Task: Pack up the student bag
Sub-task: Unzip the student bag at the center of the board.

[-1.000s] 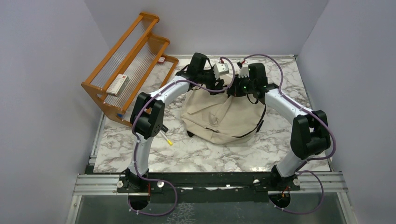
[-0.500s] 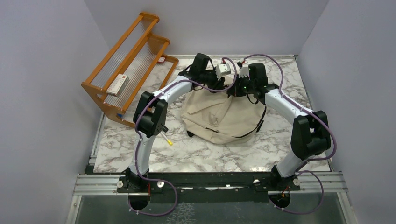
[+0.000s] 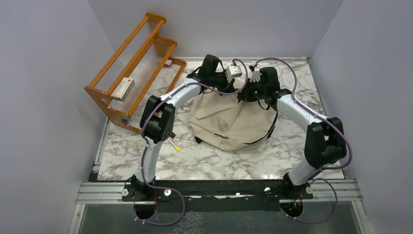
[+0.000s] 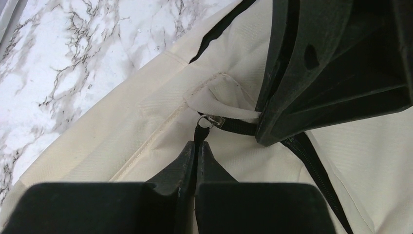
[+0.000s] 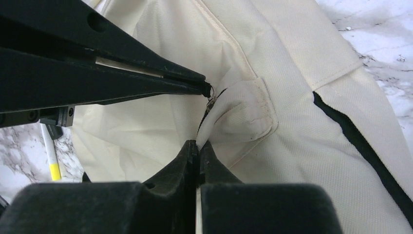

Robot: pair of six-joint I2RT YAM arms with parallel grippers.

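Note:
The student bag (image 3: 229, 124), cream canvas with black zipper lines, lies slumped mid-table. Both grippers meet at its far top edge. My left gripper (image 4: 197, 145) is shut on the black zipper pull (image 4: 199, 131), which hangs from a small metal ring at the end of the zipper. My right gripper (image 5: 198, 144) is shut on a fold of the cream fabric tab (image 5: 243, 114) at that same zipper end. The two grippers nearly touch, tip to tip. The zipper (image 4: 316, 170) looks closed, and the bag's inside is hidden.
A wooden rack (image 3: 134, 68) stands at the back left with a small box (image 3: 122, 87) on its shelf. A white pen with a yellow tip (image 3: 174, 145) lies on the marble table left of the bag. Grey walls close in on three sides.
My left gripper has closed from open onto the zipper pull. Both arms have shifted only slightly; the right gripper has kept its hold on the fabric tab.

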